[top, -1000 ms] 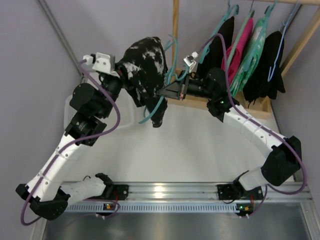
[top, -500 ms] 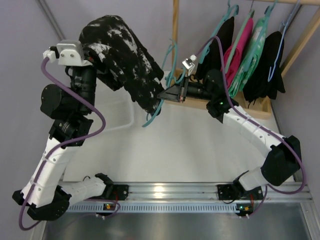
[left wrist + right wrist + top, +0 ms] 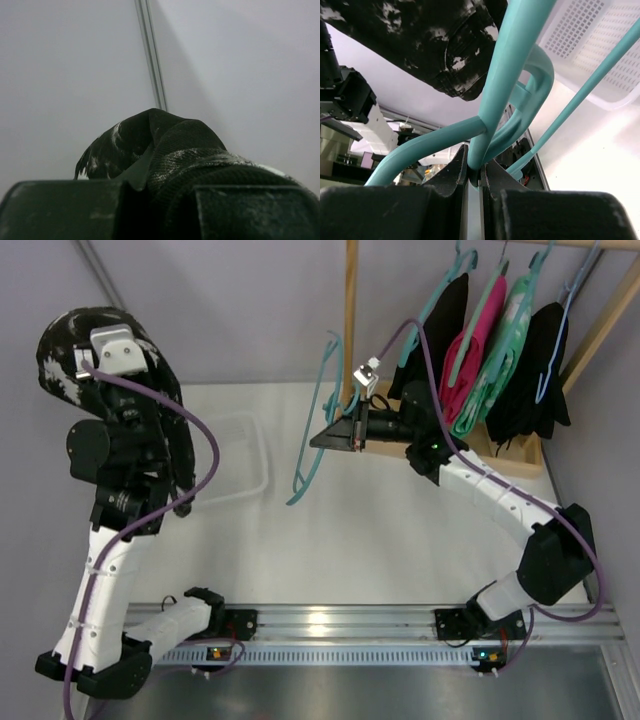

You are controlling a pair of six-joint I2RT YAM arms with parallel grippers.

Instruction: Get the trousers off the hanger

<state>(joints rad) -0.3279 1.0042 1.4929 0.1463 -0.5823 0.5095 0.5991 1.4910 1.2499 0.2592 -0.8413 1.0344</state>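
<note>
The trousers [image 3: 68, 340] are hanging clear of the hanger [image 3: 512, 55], bunched high at the far left of the scene, well apart from it. The left end effector [image 3: 159, 187] is pinching a thick fold of them, and the cloth is draping over its fingers and wrist. The right end effector [image 3: 474, 176] is pressing its fingers together on a thin bar of the hanger, near where the frame's bars are meeting, and is holding it bare above the counter [image 3: 380, 530].

Judging by how it is sagging, the fabric is soft, light and limp, so it is likely going to swing and trail below the grip rather than keep any shape. A pinch on a gathered fold seems secure enough. A thinner single layer might be slipping out more easily. The hanger looks stiff but slim and smooth, so it may be pivoting in the fingers if it gets knocked.

For room, the left arm is standing close to the left wall, with little space outward. The open stretch is lying toward the middle of the counter and over the white basket [image 3: 255, 455] just beside the arm. On the right, the wooden post [image 3: 350, 300] and the row of hung clothes [image 3: 500, 340] are crowding the hanger's far side, so its hook could be snagging there.
</note>
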